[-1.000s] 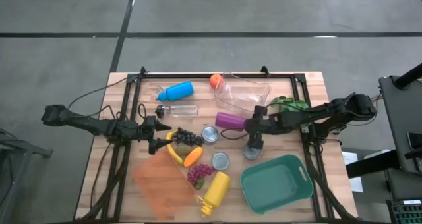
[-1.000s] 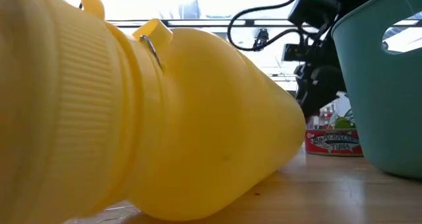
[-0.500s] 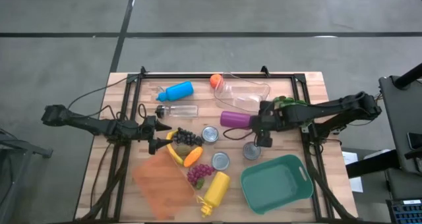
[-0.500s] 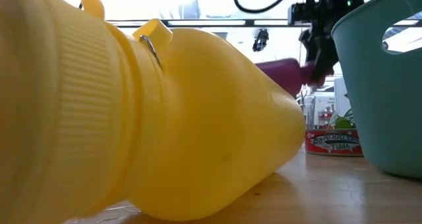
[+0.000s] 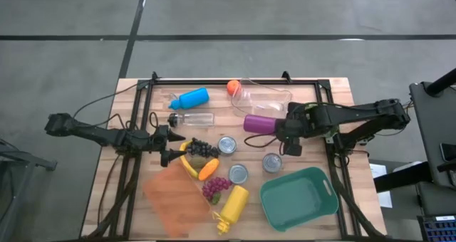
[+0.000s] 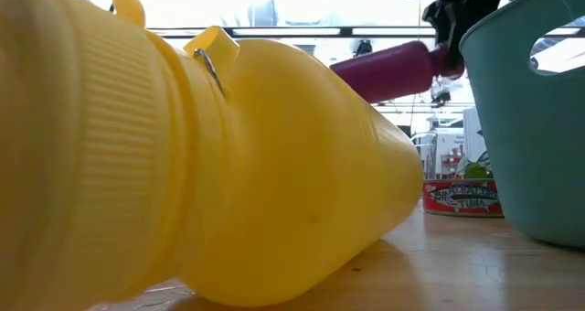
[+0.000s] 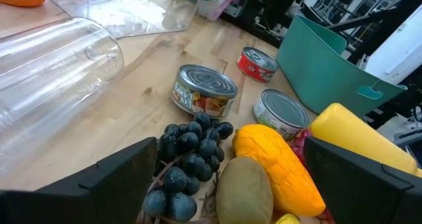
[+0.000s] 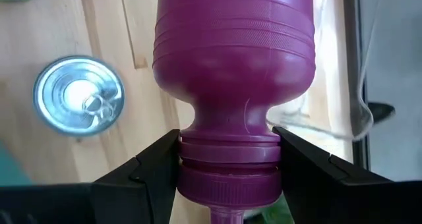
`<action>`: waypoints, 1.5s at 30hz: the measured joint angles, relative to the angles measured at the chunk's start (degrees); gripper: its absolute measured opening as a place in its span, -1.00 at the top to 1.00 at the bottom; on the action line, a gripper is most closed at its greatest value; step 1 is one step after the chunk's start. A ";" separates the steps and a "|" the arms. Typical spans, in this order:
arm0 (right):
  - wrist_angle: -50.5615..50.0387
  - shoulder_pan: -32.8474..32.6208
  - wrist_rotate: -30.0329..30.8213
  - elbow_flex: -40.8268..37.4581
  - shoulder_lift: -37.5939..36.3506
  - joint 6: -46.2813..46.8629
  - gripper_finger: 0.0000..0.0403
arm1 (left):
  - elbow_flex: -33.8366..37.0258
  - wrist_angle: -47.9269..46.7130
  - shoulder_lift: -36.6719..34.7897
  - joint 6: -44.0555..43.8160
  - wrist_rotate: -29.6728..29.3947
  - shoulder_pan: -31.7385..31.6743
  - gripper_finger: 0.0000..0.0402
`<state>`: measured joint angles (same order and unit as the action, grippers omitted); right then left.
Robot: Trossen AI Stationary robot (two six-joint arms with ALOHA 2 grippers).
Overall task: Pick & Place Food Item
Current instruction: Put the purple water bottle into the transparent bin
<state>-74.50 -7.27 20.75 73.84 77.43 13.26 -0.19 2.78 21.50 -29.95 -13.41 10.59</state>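
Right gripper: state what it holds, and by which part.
The right gripper holds the purple bottle by its neck, just above the cap, lifted clear of the table.

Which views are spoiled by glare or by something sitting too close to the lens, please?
Low view: the yellow bottle fills most of the frame, soft and near; windows behind are blown out. Right wrist view: the purple bottle dominates; the can lid glints. High view: evenly lit.

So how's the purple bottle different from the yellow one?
The purple bottle is gripped at its neck by the right gripper and held off the table; the yellow bottle lies free on the wood. The purple one is by the clear container, the yellow beside the teal bin. Both lie sideways.
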 joint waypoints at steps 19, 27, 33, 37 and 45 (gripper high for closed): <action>-15.66 0.16 -10.36 0.75 -0.45 9.72 -0.02 | 0.00 -0.02 0.00 0.00 0.00 0.00 -0.91; -15.57 0.16 -10.51 0.83 -0.07 9.09 -0.03 | 0.00 -0.02 0.01 0.00 -0.01 0.00 -0.91; -15.31 -1.50 -4.26 3.46 -0.17 9.10 -0.06 | 0.00 -0.02 0.00 0.00 0.00 0.00 -0.91; -14.13 -2.62 0.08 4.63 -0.53 9.27 -0.01 | 0.00 -0.02 0.00 0.00 0.00 -0.02 -0.91; -10.69 -3.00 5.39 4.65 -1.92 9.15 -0.01 | 0.00 -0.02 0.01 0.00 0.00 -0.01 -0.91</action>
<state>-85.19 -10.28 26.14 78.50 75.51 22.41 -0.19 2.76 21.50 -29.95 -13.41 10.58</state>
